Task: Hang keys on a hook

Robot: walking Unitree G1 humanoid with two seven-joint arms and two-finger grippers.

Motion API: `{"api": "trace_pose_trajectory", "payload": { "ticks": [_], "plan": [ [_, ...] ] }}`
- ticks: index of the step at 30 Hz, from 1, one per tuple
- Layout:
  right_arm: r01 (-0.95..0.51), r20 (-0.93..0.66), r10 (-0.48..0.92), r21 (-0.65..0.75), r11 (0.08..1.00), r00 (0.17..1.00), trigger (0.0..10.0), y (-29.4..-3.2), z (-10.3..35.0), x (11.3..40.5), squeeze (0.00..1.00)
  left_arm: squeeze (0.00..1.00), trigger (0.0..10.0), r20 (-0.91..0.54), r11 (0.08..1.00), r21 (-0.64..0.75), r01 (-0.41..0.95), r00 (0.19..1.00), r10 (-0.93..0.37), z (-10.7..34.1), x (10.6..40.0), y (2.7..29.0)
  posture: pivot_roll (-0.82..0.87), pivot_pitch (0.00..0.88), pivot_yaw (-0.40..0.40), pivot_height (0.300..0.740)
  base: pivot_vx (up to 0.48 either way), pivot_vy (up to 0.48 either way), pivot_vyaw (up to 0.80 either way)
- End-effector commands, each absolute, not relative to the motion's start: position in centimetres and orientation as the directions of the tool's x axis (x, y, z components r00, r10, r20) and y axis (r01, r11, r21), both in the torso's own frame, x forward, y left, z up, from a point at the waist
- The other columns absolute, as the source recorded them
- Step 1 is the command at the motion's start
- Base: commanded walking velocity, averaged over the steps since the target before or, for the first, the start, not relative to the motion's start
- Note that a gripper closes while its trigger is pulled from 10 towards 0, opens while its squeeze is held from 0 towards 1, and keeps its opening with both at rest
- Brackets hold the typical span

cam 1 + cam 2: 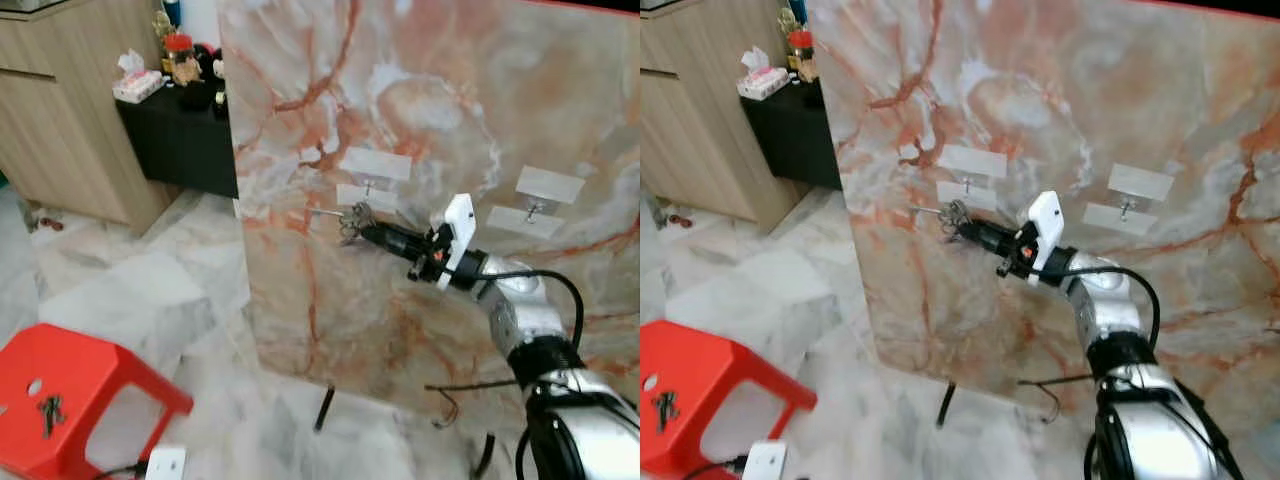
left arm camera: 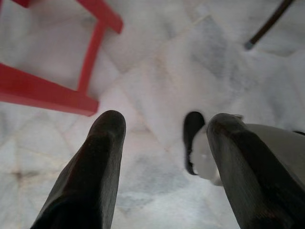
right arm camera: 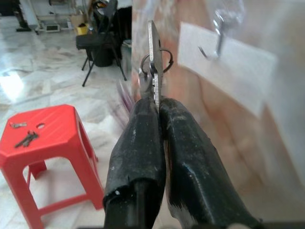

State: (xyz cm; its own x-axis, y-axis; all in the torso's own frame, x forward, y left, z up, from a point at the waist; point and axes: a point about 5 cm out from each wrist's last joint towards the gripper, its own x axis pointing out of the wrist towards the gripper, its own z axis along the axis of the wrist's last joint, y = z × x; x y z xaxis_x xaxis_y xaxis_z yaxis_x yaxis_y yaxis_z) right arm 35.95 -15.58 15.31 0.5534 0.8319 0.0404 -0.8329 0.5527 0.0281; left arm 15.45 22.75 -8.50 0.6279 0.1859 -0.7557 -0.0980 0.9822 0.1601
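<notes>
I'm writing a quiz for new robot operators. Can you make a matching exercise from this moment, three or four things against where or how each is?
Things:
1. keys
2. red stool
3. left gripper
4. hook

States:
A. open, pointing down at the floor
B. on a white pad stuck to the marble panel
C. pinched in the right gripper
D. standing on the floor, with another bunch of keys on top

Pairs: 1-C, 2-D, 3-A, 4-B

Home: marble floor, wooden cabinet
</notes>
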Motion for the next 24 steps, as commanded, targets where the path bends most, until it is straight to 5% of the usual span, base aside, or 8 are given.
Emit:
{"api": "trace_pose_trajectory", "payload": {
  "ticks": [1, 24],
  "plan": [
    [-0.834, 0.05, 0.833, 0.001, 0.552, 0.551, 10.0, -15.9, 16.0, 36.1, 0.0, 0.0, 10.0, -0.764, 0.981, 0.159, -0.113, 0.616, 0.195, -8.6, 15.1, 22.9, 0.09, 0.062, -0.058, 0.737, 0.0, 0.0, 0.0],
    [-0.805, 0.061, 0.807, -0.056, 0.591, 0.588, 10.0, -14.3, 17.3, 37.2, 0.0, 0.0, 10.0, -0.781, 0.982, 0.166, -0.095, 0.596, 0.19, -9.0, 14.3, 22.7, 0.09, 0.079, -0.035, 0.737, 0.0, 0.0, 0.0]
  ]
}}
